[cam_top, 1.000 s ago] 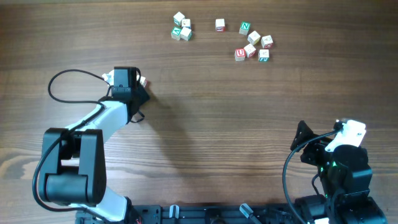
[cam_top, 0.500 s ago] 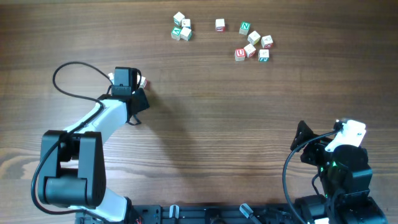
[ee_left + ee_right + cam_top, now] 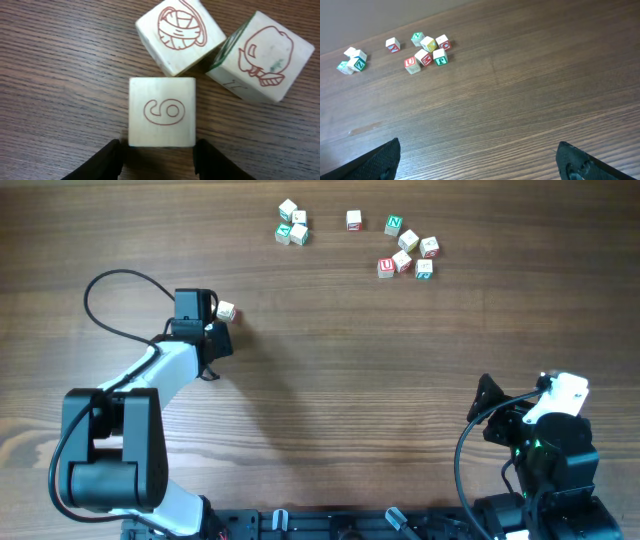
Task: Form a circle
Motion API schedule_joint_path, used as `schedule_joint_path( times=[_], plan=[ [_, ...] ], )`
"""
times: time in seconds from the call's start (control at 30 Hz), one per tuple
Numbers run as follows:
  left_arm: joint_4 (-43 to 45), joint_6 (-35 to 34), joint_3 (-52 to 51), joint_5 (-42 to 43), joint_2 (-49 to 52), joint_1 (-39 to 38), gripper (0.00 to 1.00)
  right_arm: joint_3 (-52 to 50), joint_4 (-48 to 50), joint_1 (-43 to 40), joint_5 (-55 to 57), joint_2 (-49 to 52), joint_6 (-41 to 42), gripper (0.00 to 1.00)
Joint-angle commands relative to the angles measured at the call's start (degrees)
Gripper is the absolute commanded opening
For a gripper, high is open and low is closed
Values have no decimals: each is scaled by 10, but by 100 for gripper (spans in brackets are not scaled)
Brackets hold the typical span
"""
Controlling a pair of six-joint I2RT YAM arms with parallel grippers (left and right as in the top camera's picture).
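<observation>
The brown wooden surface carries everything. The left arm reaches from 8 o'clock towards 10 o'clock. The right arm sits folded at 5 o'clock, well apart from every cube.

The right hand is released, its two dark fingers spread wide over bare wood. The left hand is also released. Its fingertips stand wider than the cube ahead of them, and neither presses it.

The circle lies right under the left hand as a tight clump of three pale wooden cubes. The cube with a red 6 is nearest the fingertips. The yarn-ball cube is just beyond it at 12 o'clock, and the cube with a green-printed side touches that one at 2 o'clock. From above, only one pale cube shows, just beside the hand at its 3 o'clock.

Other letter cubes lie far off near 12 o'clock: a small cluster, a single cube and a looser group
</observation>
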Motion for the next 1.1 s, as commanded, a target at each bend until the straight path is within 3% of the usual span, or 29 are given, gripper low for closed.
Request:
schedule_joint_path(
  times=[0.0, 0.17, 0.27, 0.57, 0.73, 1.07],
  plan=[
    [-3, 11, -13, -1, 16, 6, 53, -2, 1, 1, -3, 2, -6, 100],
    [-2, 10, -13, 18, -12, 5, 54, -2, 1, 1, -3, 2, -6, 100],
    [1, 7, -13, 44, -57, 5, 62, -2, 1, 1, -3, 2, -6, 100],
    [1, 5, -13, 47, -184, 5, 62, -2, 1, 1, -3, 2, -6, 100],
    [4, 5, -13, 50, -180, 5, 60, -2, 1, 1, -3, 2, -6, 100],
    [104, -11, -13, 163, -111, 5, 52, -2, 1, 1, -3, 2, -6, 100]
  ],
)
